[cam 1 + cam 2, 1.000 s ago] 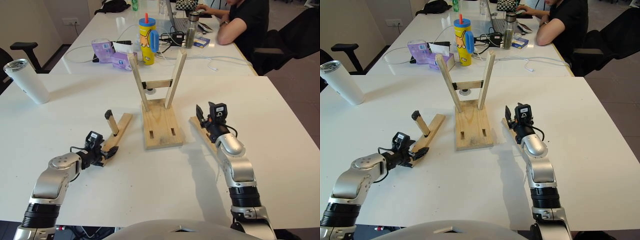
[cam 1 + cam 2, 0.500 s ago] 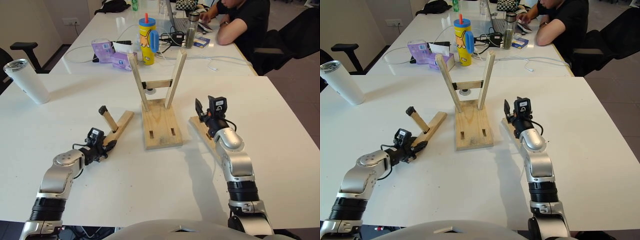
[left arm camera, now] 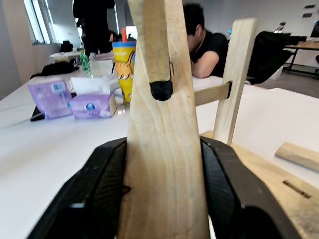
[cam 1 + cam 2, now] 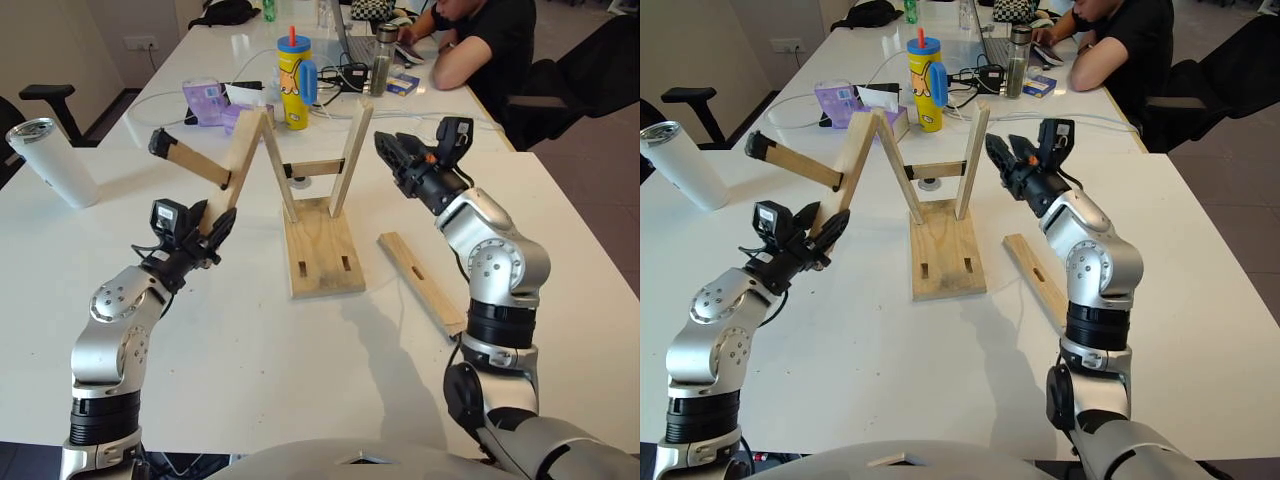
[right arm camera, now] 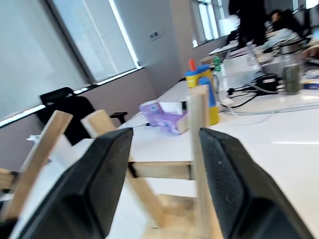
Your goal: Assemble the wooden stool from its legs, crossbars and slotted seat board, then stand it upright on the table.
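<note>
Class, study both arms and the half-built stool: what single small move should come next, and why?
Probably carry the pale wooden leg with its black-tipped crossbar, held aloft in the left gripper, across to the other hand; the open right gripper, beside a standing leg, could take hold of it.

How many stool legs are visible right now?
4. Two upright legs in the seat board; a third leg held by the left tool; a loose leg flat on the table.

Upright legs (image 4: 352, 160) block ctr, plank (image 4: 420, 280) (rt side)
</note>
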Robot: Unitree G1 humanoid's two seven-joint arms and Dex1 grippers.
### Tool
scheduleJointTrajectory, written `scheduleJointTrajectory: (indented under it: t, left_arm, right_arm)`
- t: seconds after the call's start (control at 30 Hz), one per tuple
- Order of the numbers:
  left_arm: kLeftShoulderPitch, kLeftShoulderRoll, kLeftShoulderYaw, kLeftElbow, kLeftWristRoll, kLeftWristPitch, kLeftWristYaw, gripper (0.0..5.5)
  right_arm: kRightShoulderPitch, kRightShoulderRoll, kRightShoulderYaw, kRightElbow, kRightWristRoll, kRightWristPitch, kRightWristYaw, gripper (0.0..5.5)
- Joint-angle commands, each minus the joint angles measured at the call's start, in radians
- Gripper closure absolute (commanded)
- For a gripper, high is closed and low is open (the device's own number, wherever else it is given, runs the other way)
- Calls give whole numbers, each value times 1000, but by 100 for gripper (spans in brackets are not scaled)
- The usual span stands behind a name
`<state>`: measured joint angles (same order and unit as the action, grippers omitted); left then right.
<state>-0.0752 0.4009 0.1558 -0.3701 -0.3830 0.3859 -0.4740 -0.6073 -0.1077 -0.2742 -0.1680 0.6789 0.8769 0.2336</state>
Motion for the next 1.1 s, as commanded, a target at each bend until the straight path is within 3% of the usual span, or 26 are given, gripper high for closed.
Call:
scheduleJointTrajectory:
  t: [0.03, 0.37, 0.83, 1.1]
  left_arm:
    - [-30, -15, -48, -68, -14, -18, -15, 346]
    - [-103, -57, -159, -45, 21, -47, -21, 346]
    - [-92, -50, -234, -51, 63, -58, -45, 346]
    - [-86, -23, -255, -39, 95, -57, -63, 346]
  right_arm:
    - [-78, 74, -142, 32, 300, 242, -133, 304]
    - [-85, 149, -174, 62, 588, 330, -367, 304]
    - [-66, 97, -101, 66, 704, 237, -433, 304]
    - [-24, 91, -65, 49, 702, 171, -452, 434]
